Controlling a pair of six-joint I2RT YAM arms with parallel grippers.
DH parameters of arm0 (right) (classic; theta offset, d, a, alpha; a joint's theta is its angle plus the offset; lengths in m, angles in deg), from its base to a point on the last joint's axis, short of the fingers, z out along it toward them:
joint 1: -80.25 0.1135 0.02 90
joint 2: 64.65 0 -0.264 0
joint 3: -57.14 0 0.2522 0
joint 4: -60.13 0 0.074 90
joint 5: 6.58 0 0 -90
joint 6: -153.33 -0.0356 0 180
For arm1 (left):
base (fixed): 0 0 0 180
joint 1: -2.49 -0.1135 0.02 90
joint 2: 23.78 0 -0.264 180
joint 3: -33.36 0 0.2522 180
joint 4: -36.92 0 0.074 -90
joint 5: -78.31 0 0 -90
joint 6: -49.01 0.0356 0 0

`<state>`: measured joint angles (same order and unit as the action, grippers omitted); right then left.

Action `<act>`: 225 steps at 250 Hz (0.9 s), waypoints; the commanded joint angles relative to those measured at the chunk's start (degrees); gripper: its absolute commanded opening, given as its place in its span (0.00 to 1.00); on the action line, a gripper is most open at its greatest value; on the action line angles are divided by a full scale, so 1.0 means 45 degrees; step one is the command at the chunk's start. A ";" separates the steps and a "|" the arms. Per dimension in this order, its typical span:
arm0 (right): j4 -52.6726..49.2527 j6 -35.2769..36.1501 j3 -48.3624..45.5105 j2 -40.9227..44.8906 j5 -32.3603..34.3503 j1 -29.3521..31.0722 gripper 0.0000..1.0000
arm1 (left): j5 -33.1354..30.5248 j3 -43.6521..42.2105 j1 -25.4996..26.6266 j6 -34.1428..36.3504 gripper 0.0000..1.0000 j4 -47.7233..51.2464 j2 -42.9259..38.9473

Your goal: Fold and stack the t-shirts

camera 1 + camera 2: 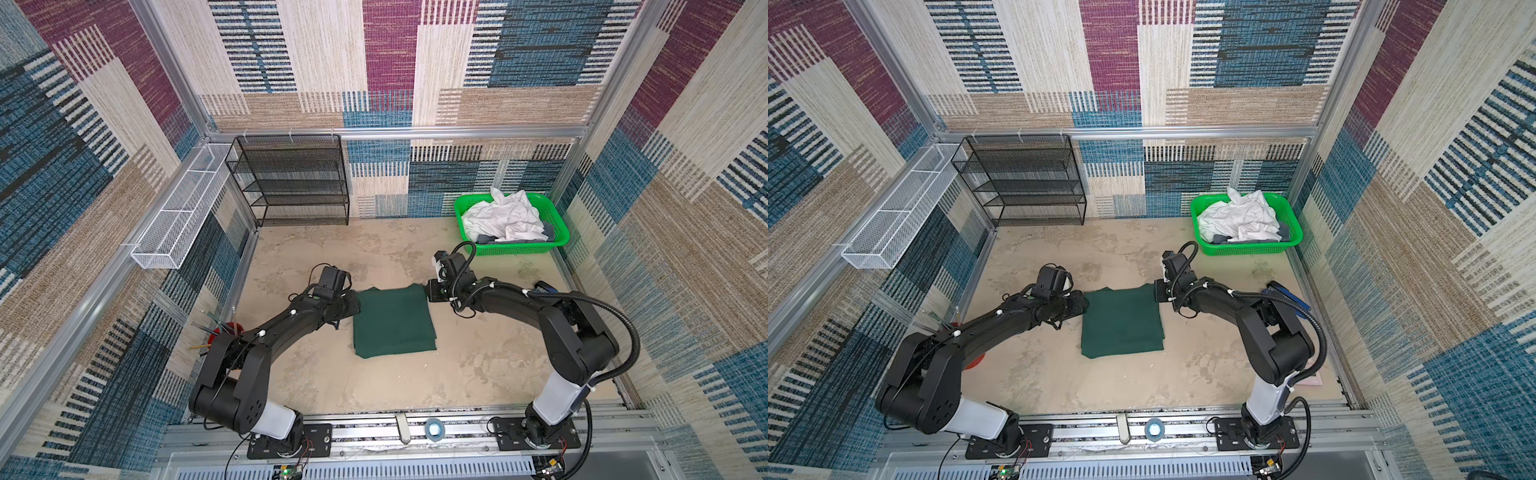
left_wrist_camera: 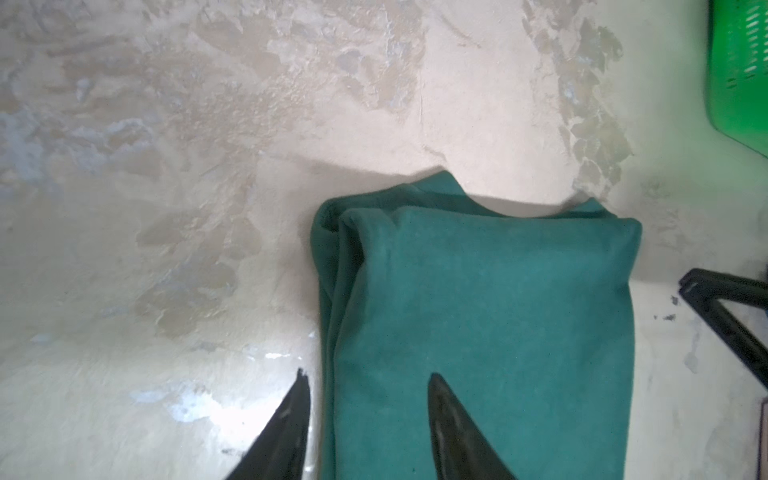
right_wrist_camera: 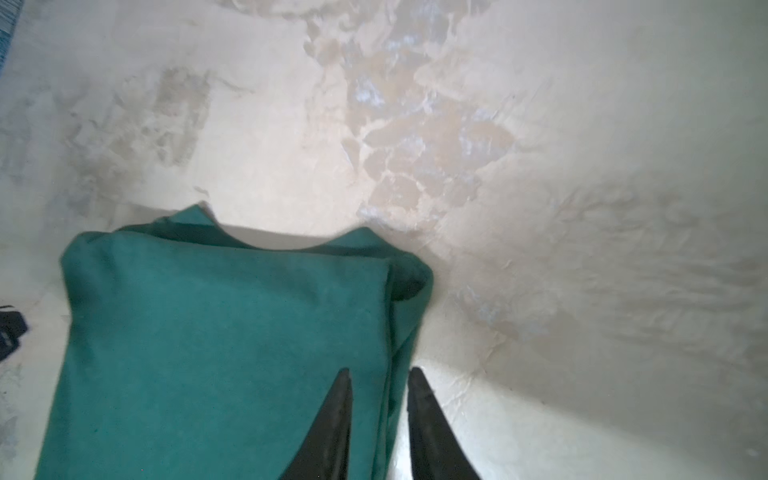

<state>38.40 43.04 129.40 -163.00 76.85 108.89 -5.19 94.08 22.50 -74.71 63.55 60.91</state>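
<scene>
Dark green soft cloth t-shirt lies folded into a tidy rectangle mid-worktop in both top views. The left gripper and right gripper are at its two corners nearest the far edge. Crumpled white t-shirts sit in the bright green plastic basket at the far right corner.

Left wrist view: jaws clearly apart, straddling the shirt's side edge, not squeezing it.

Right wrist view: jaws narrow around the opposite edge, can't tell if they're pinching.

Looks to me like this fold's done, so the next move is bringing both grippers nearer along the green shirt's side edges, to about mid-side.
</scene>
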 commanded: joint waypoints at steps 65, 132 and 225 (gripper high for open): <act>0.0218 -0.0961 -0.1604 0.0473 -0.1768 0.1154 0.27 | 0.1480 -0.1255 -0.0014 0.0285 0.57 0.0018 -0.0699; -0.0124 -0.1048 -0.2207 0.0121 -0.0746 0.1154 0.27 | 0.1695 -0.1293 -0.0074 0.0364 0.57 -0.0325 0.0227; 0.0187 -0.1099 -0.2454 0.0111 -0.1121 0.1154 0.27 | 0.2948 -0.1490 0.0041 -0.0258 0.47 -0.2178 0.1636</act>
<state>41.57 38.69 118.60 -161.90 71.48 113.99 6.11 87.81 22.21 -74.51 53.84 66.28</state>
